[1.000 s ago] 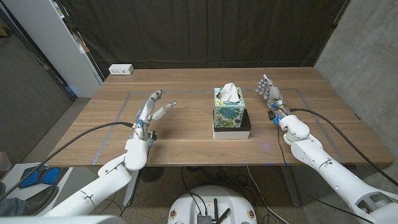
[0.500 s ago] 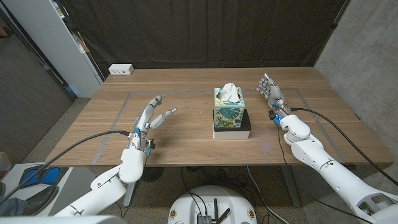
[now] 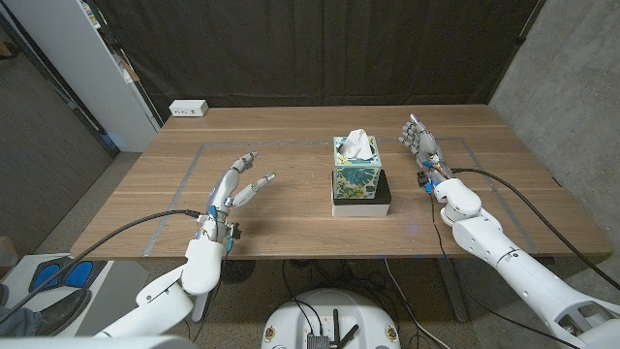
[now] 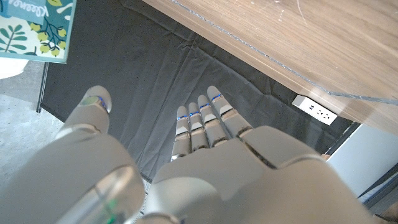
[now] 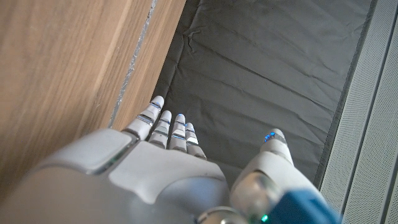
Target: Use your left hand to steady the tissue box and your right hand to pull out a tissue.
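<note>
Two hands in view, both empty, neither touching the box. Far left on the table's back edge, a white power strip [image 3: 188,109], not part of the task. Left hand [image 3: 238,181] is raised over the wooden table [image 3: 291,218], fingers close together and extended toward the table's back, thumb out to the side, grasping nothing; well apart from the box. Left wrist view shows the same fingers close together, with a corner of the box at the frame edge. Tissue box [image 3: 357,172], teal leaf print, stands upright at table centre on a low base, white with a black top [image 3: 385,192]; a white tissue [image 3: 356,144] sticks up from its top slot. Right hand [image 3: 419,141] stands upright just right of the box, fingers straight and close together, released, holding nothing; near the box but apart from it.

Step, as I judge it: approach stage, bracing not yet done. Next move calls for the left hand to close the gap and press against the box's left side or top, clear of the slot. Then the right hand needs to come over the top and pinch the tissue.
</note>
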